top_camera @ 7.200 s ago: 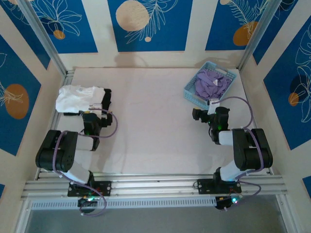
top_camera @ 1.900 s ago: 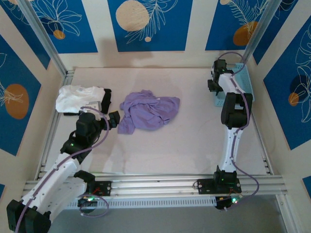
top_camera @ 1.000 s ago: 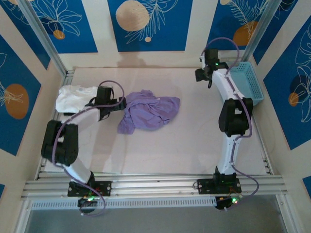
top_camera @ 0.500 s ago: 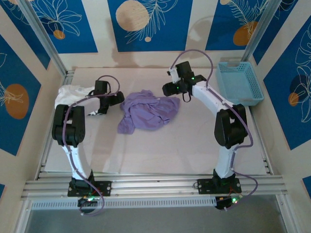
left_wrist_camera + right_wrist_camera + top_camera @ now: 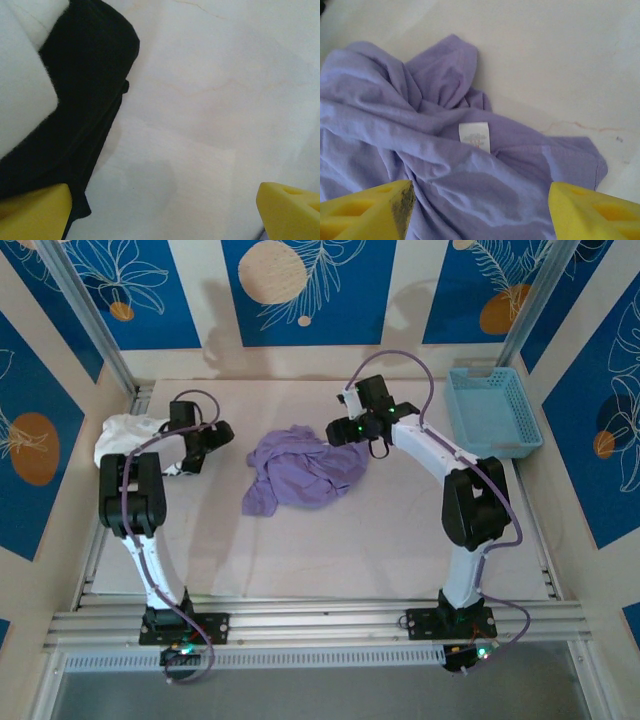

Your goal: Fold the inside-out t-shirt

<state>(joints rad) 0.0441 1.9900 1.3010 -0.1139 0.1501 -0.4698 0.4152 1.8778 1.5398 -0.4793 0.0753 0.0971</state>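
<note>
Inside-out t-shirt (image 5: 300, 472) lies crumpled mid-tabletop (image 5: 330, 540), care label (image 5: 474, 136) showing; right jaws spread wide, empty, above its far-right edge; left jaws spread, empty, beside black garment (image 5: 85, 100); step looks like spreading flat; next needs pinching an edge.

The left arm (image 5: 150, 560) and right arm (image 5: 468, 508) have white links, black joints and looping purple-grey cables (image 5: 400, 352); the right gripper (image 5: 480, 215) has yellow, pitted fingertips (image 5: 365, 210)
</note>
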